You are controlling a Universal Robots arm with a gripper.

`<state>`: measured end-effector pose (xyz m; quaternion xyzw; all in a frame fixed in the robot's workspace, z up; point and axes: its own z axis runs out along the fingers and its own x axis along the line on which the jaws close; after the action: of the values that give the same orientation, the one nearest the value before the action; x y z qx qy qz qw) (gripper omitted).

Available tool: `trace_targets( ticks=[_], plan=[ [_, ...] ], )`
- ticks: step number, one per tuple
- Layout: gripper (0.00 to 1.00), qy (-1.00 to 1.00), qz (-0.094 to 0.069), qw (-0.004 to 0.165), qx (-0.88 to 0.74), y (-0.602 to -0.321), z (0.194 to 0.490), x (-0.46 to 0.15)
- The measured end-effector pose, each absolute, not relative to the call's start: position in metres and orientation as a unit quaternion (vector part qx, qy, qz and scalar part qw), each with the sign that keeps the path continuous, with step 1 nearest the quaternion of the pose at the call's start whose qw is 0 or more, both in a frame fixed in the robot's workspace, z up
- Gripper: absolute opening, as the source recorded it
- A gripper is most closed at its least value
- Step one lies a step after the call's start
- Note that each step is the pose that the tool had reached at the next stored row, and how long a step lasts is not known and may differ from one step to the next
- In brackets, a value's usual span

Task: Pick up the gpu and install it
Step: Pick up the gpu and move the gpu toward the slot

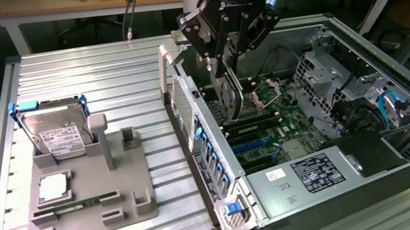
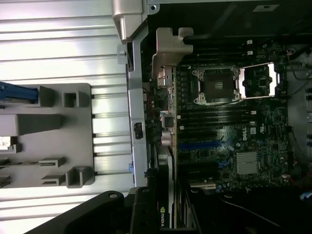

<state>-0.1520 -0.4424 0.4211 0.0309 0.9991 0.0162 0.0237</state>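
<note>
Dark circuit board clamped between my fingers [image 1: 215,58] — the gpu [image 1: 232,95] hangs edge-down inside the open computer case [image 1: 372,145], over the motherboard [image 1: 273,135] and close to the rear panel. Pick-up is complete: the card is clear of the grey tray [image 1: 131,193] on the tabletop [image 1: 60,69]. Installation remains, by my judgement — the card does not look seated in a slot.

Tool [image 1: 229,65], seemingly with gpu [image 1: 234,99], over case [image 1: 184,101]
</note>
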Motion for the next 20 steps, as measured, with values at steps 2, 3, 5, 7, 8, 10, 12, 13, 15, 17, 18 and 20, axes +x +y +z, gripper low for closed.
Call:
trace_targets(
  ticks=[2,3,5,7,8,10,12,13,15,17,18,20],
  plan=[
    [0.27,0.999,0.016,0.024,0.031,-0.442,0.421,-0.144],
    [0.27,0.999,0.016,0.024,0.031,-0.442,0.421,-0.141],
    [0.27,0.999,0.016,0.023,0.031,-0.442,0.421,-0.135],
    [0.27,0.999,0.016,0.023,0.031,-0.442,0.421,-0.129],
    [0.27,0.999,0.016,0.023,0.031,-0.442,0.421,-0.126],
    [0.27,0.999,0.016,0.023,0.031,-0.442,0.421,-0.120],
    [0.27,0.999,0.016,0.023,0.031,-0.442,0.421,-0.115],
    [0.27,0.999,0.016,0.023,0.031,-0.442,0.421,-0.113],
    [0.27,0.999,0.016,0.023,0.030,-0.442,0.421,-0.108],
    [0.27,0.999,0.016,0.023,0.030,-0.442,0.421,-0.103],
    [0.27,0.999,0.016,0.023,0.030,-0.442,0.421,-0.101],
    [0.27,0.999,0.016,0.023,0.030,-0.442,0.421,-0.097]
  ],
)
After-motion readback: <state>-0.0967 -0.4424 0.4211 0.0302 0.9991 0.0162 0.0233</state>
